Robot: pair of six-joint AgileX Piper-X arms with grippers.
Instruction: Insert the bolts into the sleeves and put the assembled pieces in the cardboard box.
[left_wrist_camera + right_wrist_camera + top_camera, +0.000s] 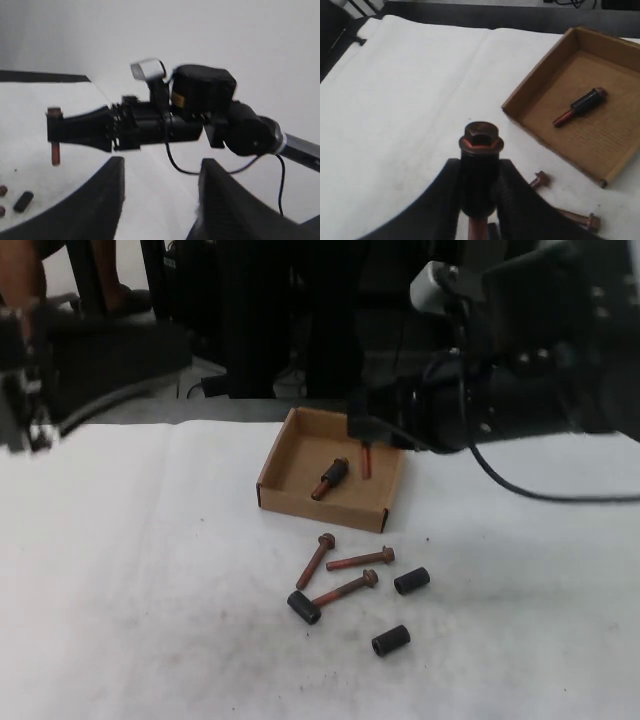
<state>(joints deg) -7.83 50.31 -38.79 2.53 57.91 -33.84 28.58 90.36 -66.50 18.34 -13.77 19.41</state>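
Observation:
My right gripper [479,196] is shut on a black sleeve with a rusty bolt [481,150] through it, head toward the camera. In the high view the right gripper [362,436] holds this piece [366,458] upright above the right side of the cardboard box [320,508]. One assembled bolt and sleeve [329,478] lies on the box floor. Three loose bolts [315,560] [360,559] [345,589] and three loose sleeves [304,607] [411,581] [391,641] lie on the white cloth in front of the box. My left gripper [160,200] is open with nothing between its fingers, raised at the far left.
A white cloth [150,590] covers the bench, bare to the left and right of the parts. The right arm's cable [520,488] hangs low over the cloth at the right. Dark furniture stands behind the bench's far edge.

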